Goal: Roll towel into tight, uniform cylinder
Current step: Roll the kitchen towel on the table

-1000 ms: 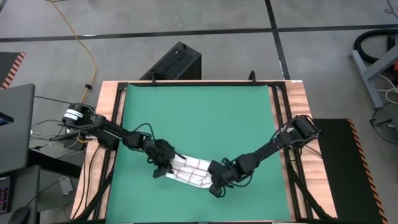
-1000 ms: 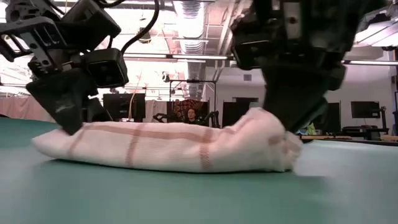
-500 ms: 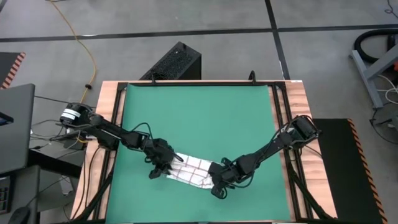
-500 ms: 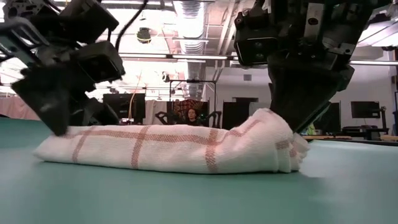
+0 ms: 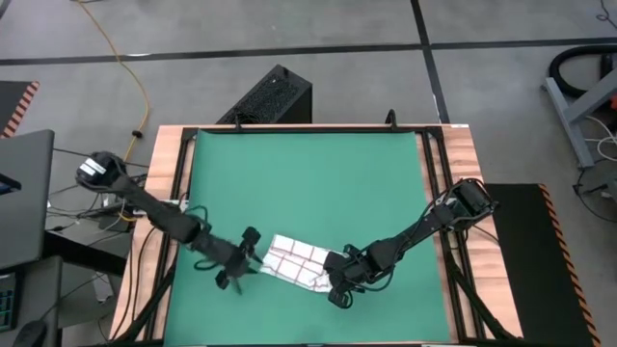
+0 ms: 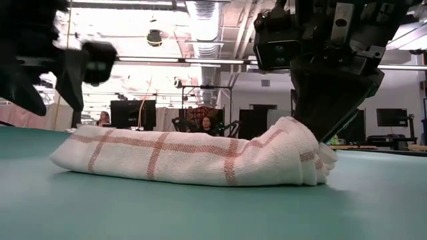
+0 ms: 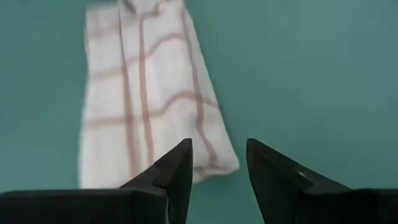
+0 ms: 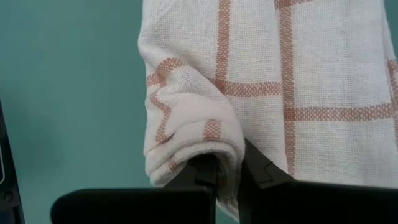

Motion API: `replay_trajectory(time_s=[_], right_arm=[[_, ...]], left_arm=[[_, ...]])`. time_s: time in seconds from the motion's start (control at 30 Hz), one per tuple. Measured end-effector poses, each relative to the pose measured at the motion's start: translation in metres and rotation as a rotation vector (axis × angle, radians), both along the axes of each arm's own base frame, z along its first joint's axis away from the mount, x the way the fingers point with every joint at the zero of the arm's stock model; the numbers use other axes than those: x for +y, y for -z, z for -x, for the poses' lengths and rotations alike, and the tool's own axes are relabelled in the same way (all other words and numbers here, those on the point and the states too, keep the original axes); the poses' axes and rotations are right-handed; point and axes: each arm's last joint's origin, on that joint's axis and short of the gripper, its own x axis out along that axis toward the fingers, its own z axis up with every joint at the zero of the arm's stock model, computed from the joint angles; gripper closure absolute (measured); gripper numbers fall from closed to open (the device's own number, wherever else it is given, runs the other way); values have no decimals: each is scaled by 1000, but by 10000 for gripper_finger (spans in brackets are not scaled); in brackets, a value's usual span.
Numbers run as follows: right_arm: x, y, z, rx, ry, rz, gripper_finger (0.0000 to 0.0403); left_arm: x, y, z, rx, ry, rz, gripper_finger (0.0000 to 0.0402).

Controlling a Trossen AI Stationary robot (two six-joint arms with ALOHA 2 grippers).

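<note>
The towel point(image 5: 297, 263) lies as a short white folded strip with thin red checks on the green mat point(image 5: 308, 183), near the table's near edge. Its whole length rests on the mat point(image 6: 193, 157). My left gripper point(image 7: 217, 144) is open and stands just off the strip's left end point(image 7: 146, 99), raised above the mat point(image 6: 60, 67) and touching nothing. My right gripper point(image 8: 229, 163) is shut on the strip's right end. My right gripper pinches the cloth at the strip's right end point(image 8: 214, 146) between its two fingers, with several wound layers bunched there. The fingers come from above, slanting down point(image 6: 327, 100). That end point(image 6: 303, 143) stands a little higher than the rest of the strip, which lies on the mat.
The far half of the green mat point(image 5: 308, 164) is bare. A wooden table border point(image 5: 164, 193) frames the mat. A black box point(image 5: 270, 96) stands beyond the far edge, and a dark screen point(image 5: 24, 193) is off the left side.
My left gripper has opened, let go of the strip's left end, and drawn back toward the table's left edge, rising off the mat. The strip stays on the mat, its right end still in my right gripper.
</note>
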Motion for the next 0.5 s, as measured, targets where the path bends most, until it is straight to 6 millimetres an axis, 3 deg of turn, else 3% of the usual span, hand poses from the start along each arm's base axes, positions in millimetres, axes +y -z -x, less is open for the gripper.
replay_trajectory(time_s=[0.1, 0.23, 0.5], right_arm=[[0, 0, 0, 1, -1, -3, 367], [0, 0, 0, 1, -2, -6, 367], [2, 0, 1, 5, -13, -18, 367]], left_arm=[[-15, 5, 0, -91, 30, -149, 261], [-24, 20, -7, -118, 46, -218, 256], [-22, 54, -22, -85, -89, -289, 250]])
